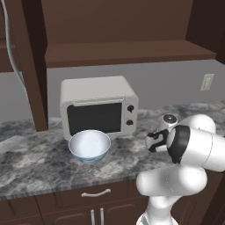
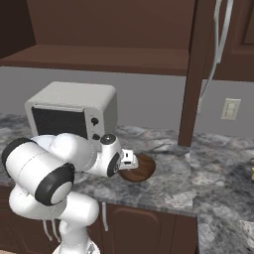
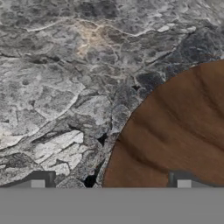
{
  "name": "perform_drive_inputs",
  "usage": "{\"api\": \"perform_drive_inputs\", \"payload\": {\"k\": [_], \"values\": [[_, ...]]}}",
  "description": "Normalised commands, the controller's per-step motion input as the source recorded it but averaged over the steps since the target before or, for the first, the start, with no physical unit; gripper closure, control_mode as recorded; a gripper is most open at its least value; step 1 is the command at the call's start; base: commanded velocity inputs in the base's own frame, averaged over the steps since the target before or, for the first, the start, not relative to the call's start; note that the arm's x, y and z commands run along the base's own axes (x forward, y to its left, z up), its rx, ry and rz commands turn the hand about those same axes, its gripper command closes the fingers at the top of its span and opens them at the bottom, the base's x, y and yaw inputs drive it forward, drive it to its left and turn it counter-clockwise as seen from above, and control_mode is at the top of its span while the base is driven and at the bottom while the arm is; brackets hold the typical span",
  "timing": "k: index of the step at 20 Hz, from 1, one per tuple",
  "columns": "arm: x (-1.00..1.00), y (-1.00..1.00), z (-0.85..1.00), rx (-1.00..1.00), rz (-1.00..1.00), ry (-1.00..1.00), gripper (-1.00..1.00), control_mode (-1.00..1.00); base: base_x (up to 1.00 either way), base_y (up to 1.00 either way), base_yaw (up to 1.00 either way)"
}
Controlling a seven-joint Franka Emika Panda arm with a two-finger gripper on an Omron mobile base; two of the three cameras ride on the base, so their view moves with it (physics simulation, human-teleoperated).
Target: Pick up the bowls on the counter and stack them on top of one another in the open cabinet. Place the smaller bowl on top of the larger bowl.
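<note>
Brown, grainy, shallow wooden bowl [image 3: 175, 131] sits right of the white microwave [image 2: 74, 111]; released gripper [image 3: 109, 183] straddles its rim.

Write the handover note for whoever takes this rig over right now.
Gripper: open, holding nothing, low over the rim of the smaller bowl, one fingertip over the wood and one over the counter.
Smaller bowl: on the counter to the right of the microwave.
Larger bowl: on the counter in front of the microwave.
Open cabinet: no bowl on its shelf.
Done: nothing stacked.
Left: move both bowls to the cabinet, larger first, smaller on top.
</note>
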Motion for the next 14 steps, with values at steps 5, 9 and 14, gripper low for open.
{"api": "perform_drive_inputs", "payload": {"k": [5,9,14], "values": [[0.00,0.00,-0.01,0.00,0.00,0.00,1.00,-1.00,0.00,0.00,0.00],[0.00,0.00,0.04,0.00,0.00,0.00,1.00,-1.00,0.00,0.00,0.00],[0.00,0.12,0.45,0.00,0.00,-0.03,1.00,-1.00,0.00,0.00,0.00]]}}
